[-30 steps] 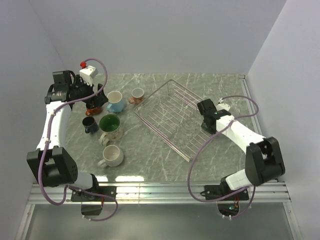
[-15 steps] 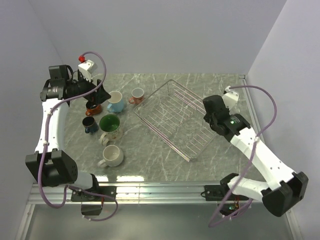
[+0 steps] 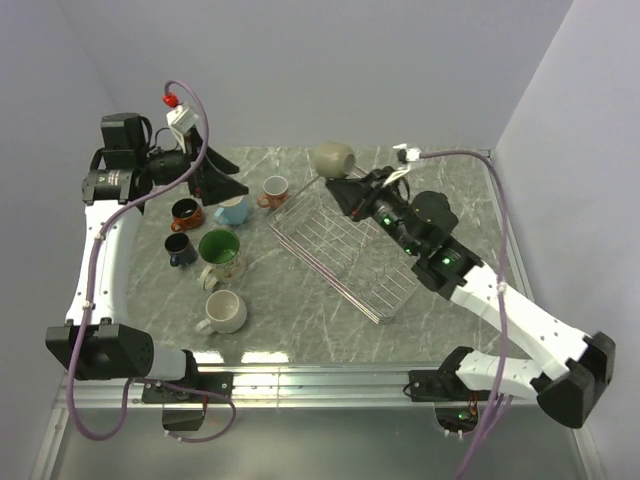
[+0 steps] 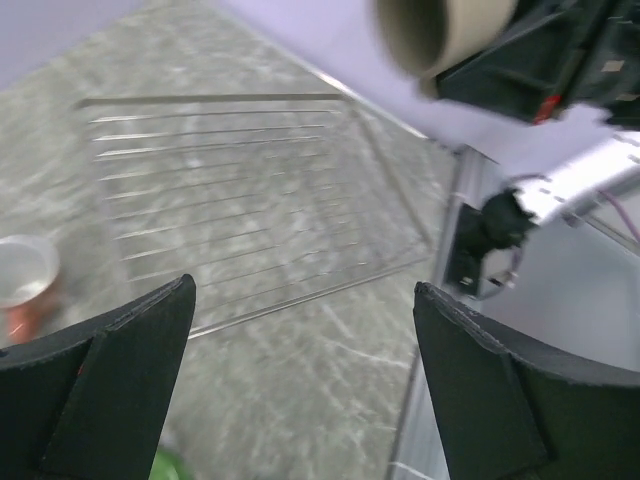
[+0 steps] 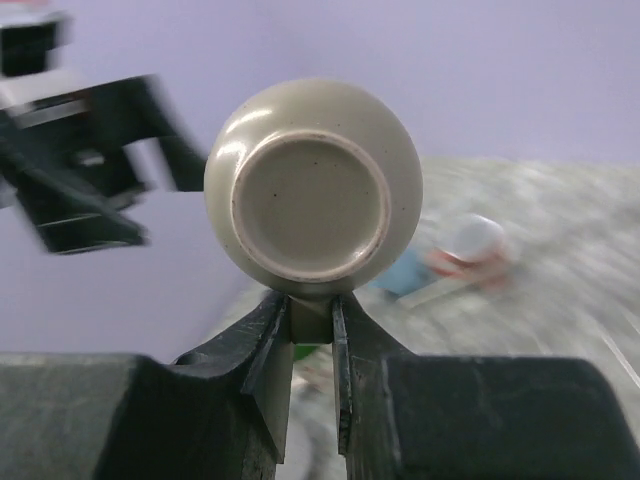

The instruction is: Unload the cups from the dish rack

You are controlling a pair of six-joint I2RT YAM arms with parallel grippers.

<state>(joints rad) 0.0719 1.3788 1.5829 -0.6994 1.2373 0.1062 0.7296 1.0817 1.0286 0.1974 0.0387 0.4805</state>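
Note:
High over the far corner of the dish rack (image 3: 345, 245) hangs an olive-grey cup (image 3: 333, 158), with my right gripper (image 3: 352, 188) shut on its handle. In the right wrist view the cup (image 5: 313, 185) shows its base, and the handle sits pinched in that gripper (image 5: 312, 312). The wire rack holds nothing. My left gripper (image 3: 225, 186) hovers open above the light blue cup (image 3: 236, 211), nothing between its fingers (image 4: 100, 390). On the table to the left stand an orange-red cup (image 3: 185, 212), a small pinkish-orange cup (image 3: 275, 188), a dark blue cup (image 3: 180, 248), a cream floral cup (image 3: 220, 250) and a white cup (image 3: 225, 312).
The left wrist view looks across the rack (image 4: 230, 200) to the table's right rail, with the olive-grey cup (image 4: 445, 30) at the top. Walls close in the table at the back and both sides. A metal rail (image 3: 320, 375) runs along the near edge.
My right arm has swung up and to the left from the rack's right side, and the olive-grey cup now shows in its jaws. The left gripper has risen from the orange-red cup and turned towards the rack.

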